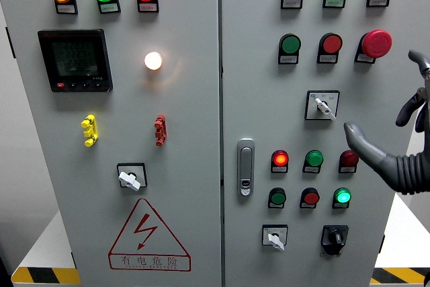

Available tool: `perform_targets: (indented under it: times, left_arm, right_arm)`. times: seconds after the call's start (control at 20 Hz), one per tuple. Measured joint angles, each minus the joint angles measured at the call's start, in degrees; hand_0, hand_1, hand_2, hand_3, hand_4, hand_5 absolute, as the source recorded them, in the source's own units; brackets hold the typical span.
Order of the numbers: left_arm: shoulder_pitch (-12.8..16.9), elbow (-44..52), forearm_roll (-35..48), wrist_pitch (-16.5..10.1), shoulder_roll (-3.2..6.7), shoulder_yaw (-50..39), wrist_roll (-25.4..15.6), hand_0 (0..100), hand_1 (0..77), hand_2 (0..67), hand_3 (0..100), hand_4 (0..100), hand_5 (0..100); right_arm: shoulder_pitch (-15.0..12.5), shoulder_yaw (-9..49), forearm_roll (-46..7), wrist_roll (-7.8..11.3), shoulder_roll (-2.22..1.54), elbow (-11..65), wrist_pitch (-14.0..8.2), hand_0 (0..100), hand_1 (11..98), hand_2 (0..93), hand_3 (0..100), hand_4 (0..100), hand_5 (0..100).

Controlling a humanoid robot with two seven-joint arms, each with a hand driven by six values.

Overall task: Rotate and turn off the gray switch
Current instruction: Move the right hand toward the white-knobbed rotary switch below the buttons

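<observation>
My right hand (396, 132) hovers open, holding nothing, at three o'clock of the gray switch (323, 105). Approach step; next, grip its knob and rotate.

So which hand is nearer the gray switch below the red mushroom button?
Right. The right hand hovers just right of the gray switch, not touching. The left hand is not in view.

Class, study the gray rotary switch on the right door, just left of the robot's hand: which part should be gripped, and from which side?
Grip the gray switch by its narrow lever, which points down-right, pinching its two flat sides. Come straight at the panel from the right, where the right hand hovers with fingers open, not touching.
</observation>
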Motion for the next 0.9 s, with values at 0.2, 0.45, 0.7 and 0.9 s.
perform_targets:
  times: [0.2,0.45,0.7,0.9]
  left_arm:
    - [0.0,0.0,0.0,0.0,-0.02,0.0,0.0,89,0.0,13.3,19,8,11]
    - [0.0,0.0,0.0,0.0,0.03,0.0,0.0,89,0.0,13.3,19,8,11]
    - [0.0,0.0,0.0,0.0,0.03,0.0,0.0,89,0.0,13.3,19,8,11]
    - [0.0,0.0,0.0,0.0,-0.02,0.0,0.0,89,0.0,13.4,19,8,11]
  right_arm:
    - [0.4,-0.3,0.1,0.03,0.00,-0.4,0.1,0,40.5,18.8,83,92,100]
    - [0.4,-0.4,0.2,0.01,0.00,-0.6,0.1,0,40.3,19.4,83,93,100]
    - [1.1,-0.7,1.3,-0.03,0.02,-1.7,0.2,0,39.5,26.7,83,93,100]
    - [2.2,-1.7,2.6,-2.89,0.09,-3.6,-0.1,0,38.2,42.4,86,95,100]
